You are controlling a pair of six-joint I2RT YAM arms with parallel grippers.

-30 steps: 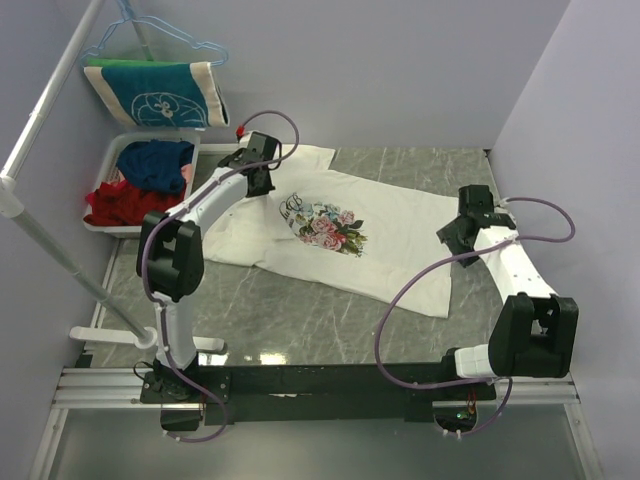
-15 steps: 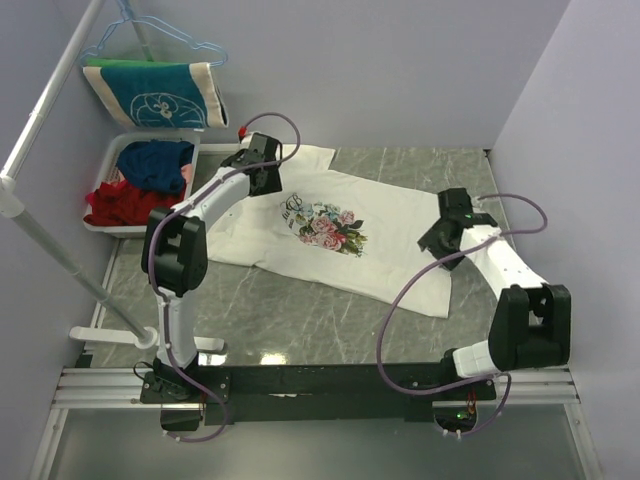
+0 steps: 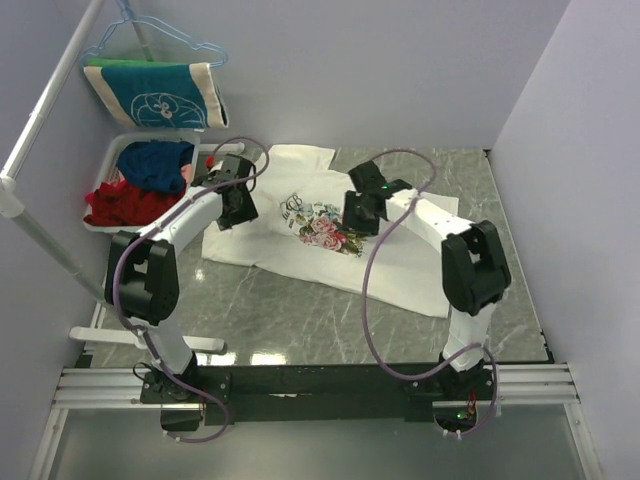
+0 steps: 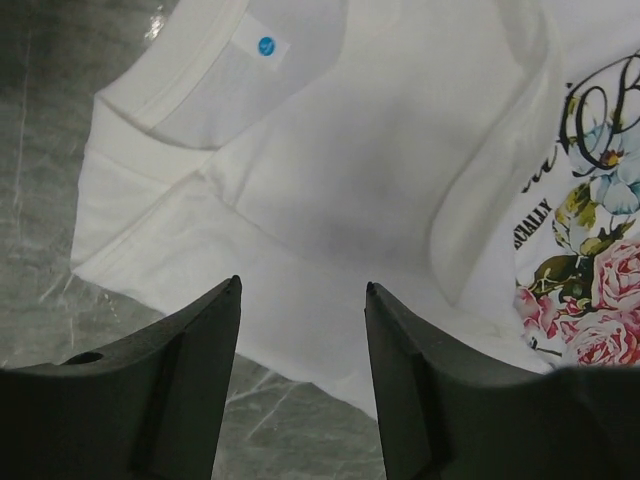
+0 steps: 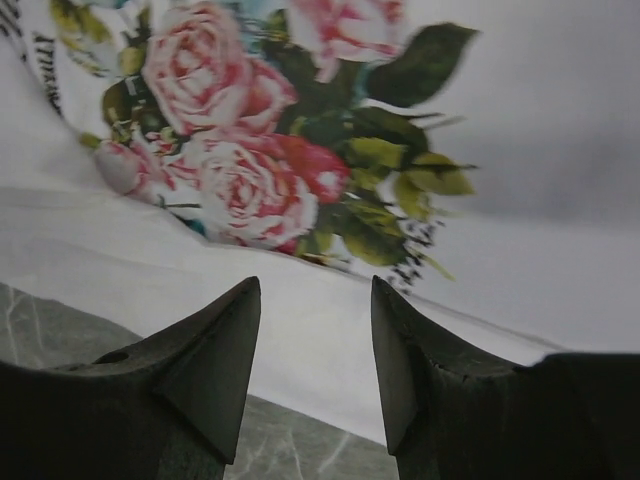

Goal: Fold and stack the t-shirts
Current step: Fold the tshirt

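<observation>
I see the cream t-shirt [image 3: 290,250] spread flat, my left gripper [image 4: 302,290] hovering on the collar side of its flower print [image 3: 325,225] and my right gripper [image 5: 315,285] at that print's edge, both jaws parted and empty.
</observation>
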